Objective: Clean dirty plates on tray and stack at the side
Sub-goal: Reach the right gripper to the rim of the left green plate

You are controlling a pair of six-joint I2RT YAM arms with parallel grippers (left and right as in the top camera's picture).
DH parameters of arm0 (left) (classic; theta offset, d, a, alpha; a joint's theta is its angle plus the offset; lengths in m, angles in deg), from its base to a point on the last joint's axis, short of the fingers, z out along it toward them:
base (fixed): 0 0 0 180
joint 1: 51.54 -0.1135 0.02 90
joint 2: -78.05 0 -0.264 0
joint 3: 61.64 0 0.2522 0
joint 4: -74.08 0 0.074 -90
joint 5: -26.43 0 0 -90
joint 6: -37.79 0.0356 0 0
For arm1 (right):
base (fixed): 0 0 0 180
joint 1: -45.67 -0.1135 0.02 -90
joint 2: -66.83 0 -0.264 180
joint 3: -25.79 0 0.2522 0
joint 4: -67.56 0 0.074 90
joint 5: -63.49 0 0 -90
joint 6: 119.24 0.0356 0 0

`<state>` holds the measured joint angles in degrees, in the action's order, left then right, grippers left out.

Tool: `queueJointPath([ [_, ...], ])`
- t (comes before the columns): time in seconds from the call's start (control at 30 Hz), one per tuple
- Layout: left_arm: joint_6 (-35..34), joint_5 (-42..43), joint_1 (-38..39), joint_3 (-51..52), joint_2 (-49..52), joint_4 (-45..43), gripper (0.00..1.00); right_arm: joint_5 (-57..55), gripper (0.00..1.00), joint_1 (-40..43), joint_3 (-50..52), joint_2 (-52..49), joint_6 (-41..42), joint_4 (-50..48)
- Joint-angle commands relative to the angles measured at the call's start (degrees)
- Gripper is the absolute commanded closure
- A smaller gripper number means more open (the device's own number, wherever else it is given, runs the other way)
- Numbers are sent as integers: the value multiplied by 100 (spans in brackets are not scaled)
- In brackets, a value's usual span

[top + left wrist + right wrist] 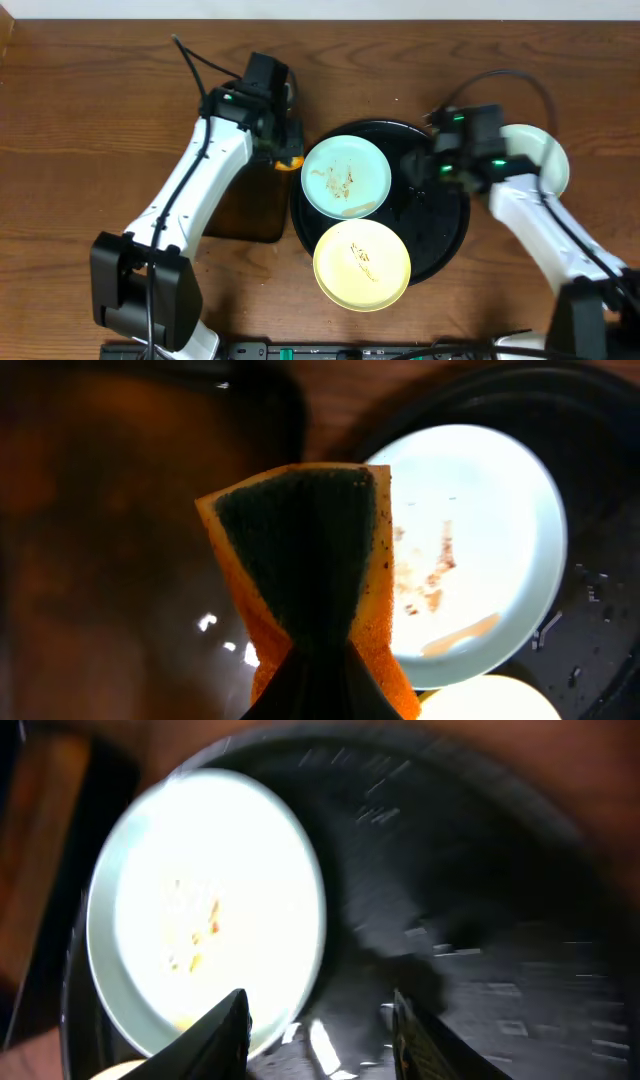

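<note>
On the tray (445, 235), the light blue plate (346, 177) lies toward its left rear and the pale yellow plate (362, 264) over its front rim, both specked brown. The white plate (548, 160) sits off the tray's right side. Just beyond the tray's left rim, the left gripper (283, 150) is clamped on an orange sponge (300, 560). The right gripper (318, 1030) hangs over the tray's bare right half, fingers apart, holding nothing.

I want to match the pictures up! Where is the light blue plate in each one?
Overhead: the light blue plate is near the middle, on the upper left of the black tray.
Left wrist: it is on the right, beside the orange sponge.
Right wrist: it is on the left, blurry.
Shared landmark: the black tray under it shows in all three.
</note>
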<state>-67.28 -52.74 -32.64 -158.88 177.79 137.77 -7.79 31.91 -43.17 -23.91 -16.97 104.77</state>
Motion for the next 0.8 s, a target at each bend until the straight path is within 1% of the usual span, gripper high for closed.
queueJointPath([
  [0.0,-24,55,192,90,-74,-149,93,-378,57,-417,13,-389,367,-96],
  [0.1,-24,55,369,192,-74,-339,93,-612,60,-647,13,-704,649,-188],
  [0.17,-24,55,472,229,-72,-404,93,-780,65,-726,13,-876,811,-205],
  [0.23,-24,52,562,238,-72,-442,93,-940,66,-754,13,-1029,994,-203],
  [0.37,-24,50,734,238,-70,-531,92,-1283,73,-752,13,-1252,1244,-203],
  [0.47,-24,50,839,238,-42,-575,93,-1574,86,-745,13,-1294,1416,-203],
  [0.6,-24,52,925,238,48,-577,93,-1685,97,-673,13,-1266,1495,-295],
  [0.63,-24,52,951,238,74,-590,93,-1725,99,-640,13,-1248,1502,-295],
  [0.77,-26,55,1032,238,181,-702,92,-1781,99,-566,13,-1211,1515,-273],
])
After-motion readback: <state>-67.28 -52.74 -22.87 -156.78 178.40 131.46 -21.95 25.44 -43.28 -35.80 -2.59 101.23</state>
